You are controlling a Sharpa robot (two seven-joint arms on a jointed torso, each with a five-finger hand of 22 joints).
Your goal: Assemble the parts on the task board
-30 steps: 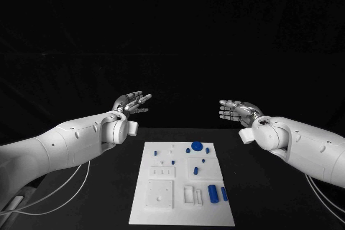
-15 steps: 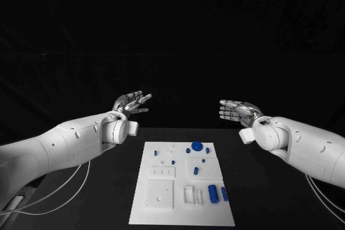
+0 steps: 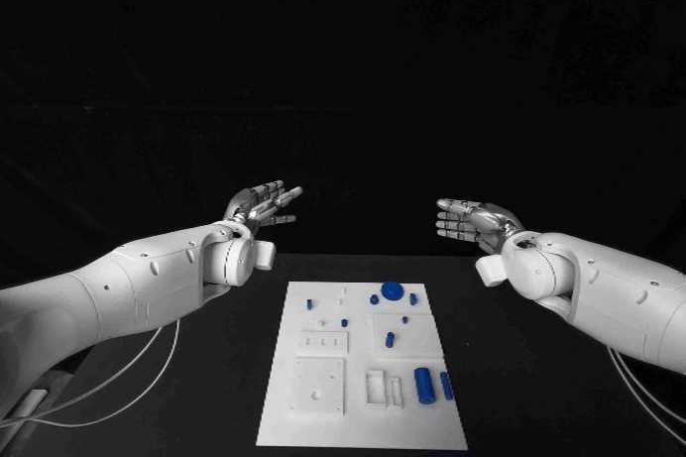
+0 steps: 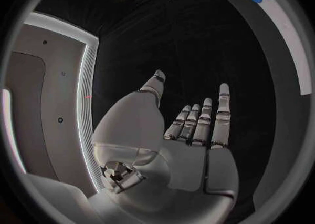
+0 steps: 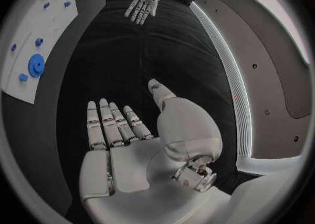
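We record the task board (image 3: 362, 378) lying flat mid-worktop (image 3: 514, 398), its blue parts (image 3: 424, 384) resting or standing on it, a round blue part (image 3: 391, 289) near its far end. We list the left hand (image 3: 262, 205) raised beyond the board's far end, fingers (image 4: 197, 124) spread, holding nothing. The right hand (image 3: 469, 221) is raised opposite it, fingers apart, likewise empty. Both hands are well apart from the board.

Parts (image 3: 424, 382) on task board (image 3: 362, 432), mid-table (image 3: 529, 378).
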